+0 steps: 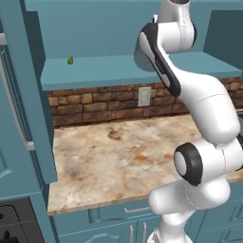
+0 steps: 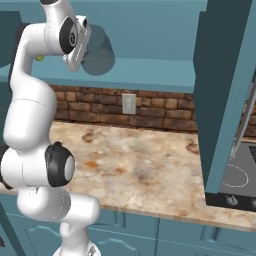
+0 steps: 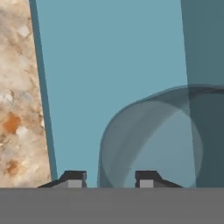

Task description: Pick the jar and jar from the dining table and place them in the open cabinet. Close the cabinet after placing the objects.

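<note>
The grey jar (image 3: 151, 140) is seen on the cabinet shelf (image 3: 109, 65), the gripper (image 3: 109, 178) parted narrowly beside it; it could be toppled if clipped during withdrawal.

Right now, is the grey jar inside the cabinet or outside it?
Inside: the grey jar sits on the cabinet shelf, by the gripper.

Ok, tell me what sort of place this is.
A kitchen, rendered rather than real. A marbled stone counter runs under teal wall cabinets, with a brick backsplash behind it carrying a wall outlet. A black cooktop sits at the counter's far end.
</note>
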Motion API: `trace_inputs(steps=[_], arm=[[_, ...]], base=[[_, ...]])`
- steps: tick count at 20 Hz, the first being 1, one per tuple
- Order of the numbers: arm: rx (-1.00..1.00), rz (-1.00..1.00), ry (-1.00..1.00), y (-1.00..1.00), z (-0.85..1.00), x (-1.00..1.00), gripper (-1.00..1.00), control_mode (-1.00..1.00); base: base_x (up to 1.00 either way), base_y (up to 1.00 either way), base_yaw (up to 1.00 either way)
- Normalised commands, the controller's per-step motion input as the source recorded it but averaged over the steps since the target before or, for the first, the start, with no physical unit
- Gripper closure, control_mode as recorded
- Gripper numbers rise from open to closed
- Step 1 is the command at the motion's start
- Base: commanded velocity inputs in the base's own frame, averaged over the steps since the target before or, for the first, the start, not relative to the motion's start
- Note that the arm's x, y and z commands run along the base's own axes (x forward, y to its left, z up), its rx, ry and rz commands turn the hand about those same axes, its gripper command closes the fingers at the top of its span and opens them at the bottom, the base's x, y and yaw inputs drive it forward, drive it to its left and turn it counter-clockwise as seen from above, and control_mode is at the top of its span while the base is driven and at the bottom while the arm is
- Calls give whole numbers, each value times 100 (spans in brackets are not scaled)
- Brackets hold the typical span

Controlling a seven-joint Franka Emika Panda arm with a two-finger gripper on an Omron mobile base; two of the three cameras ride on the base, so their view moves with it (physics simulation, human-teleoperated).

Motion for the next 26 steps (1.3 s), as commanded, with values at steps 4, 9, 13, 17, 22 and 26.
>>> trace_inputs(steps=[4, 9, 13, 17, 22, 26], arm=[[-1, 7, -4, 0, -4, 19, -100, -100], [-5, 6, -12, 0, 0, 15, -100, -100], [-10, 5, -19, 0, 0, 6, -100, -100], [-9, 4, -21, 1, 0, -9, -100, -100], [-5, 2, -15, 6, 0, -47, -100, -100], [-3, 2, -13, 6, 1, -49, -100, -100]], base=[[0, 0, 0], [0, 0, 0], [0, 0, 0], [0, 0, 0], [0, 0, 0], [0, 0, 0]])
